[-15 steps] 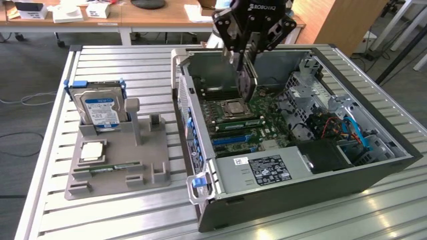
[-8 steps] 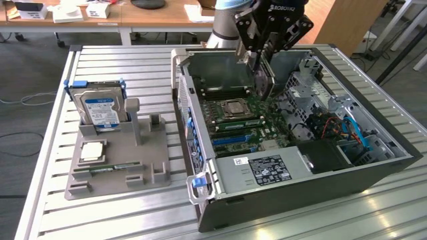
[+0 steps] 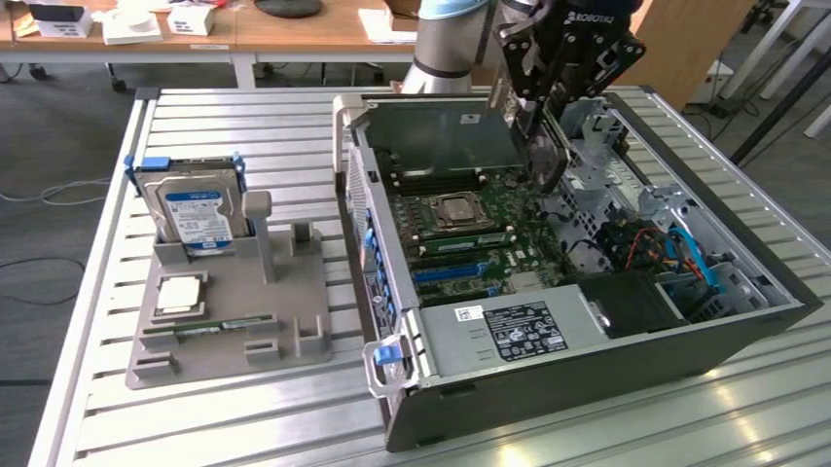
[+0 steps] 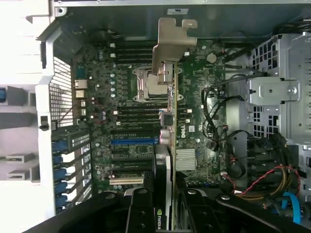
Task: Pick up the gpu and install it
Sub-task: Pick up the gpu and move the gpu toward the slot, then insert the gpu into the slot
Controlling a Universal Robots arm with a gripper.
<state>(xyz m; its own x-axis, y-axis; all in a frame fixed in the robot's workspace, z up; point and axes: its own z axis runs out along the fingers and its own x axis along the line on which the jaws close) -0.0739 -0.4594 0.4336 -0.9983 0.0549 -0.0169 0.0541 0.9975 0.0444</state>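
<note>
My gripper (image 3: 548,109) is clamped on the graphics card (image 4: 168,126), one finger on each flat side. The card hangs edge-down beneath my fingertips, its metal bracket (image 4: 173,41) at the far end, over the motherboard (image 4: 131,126) in the open computer case (image 3: 585,375).

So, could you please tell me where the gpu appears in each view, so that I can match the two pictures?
Exterior view: the gpu hangs edge-on from the end effector over the open computer case, towards the exterior view's right.
Wrist view: the gpu runs edge-on through the centre, gripped by the end effector, its silvery bracket at the far end.
Shared landmark: the CPU socket beside the card.
</note>
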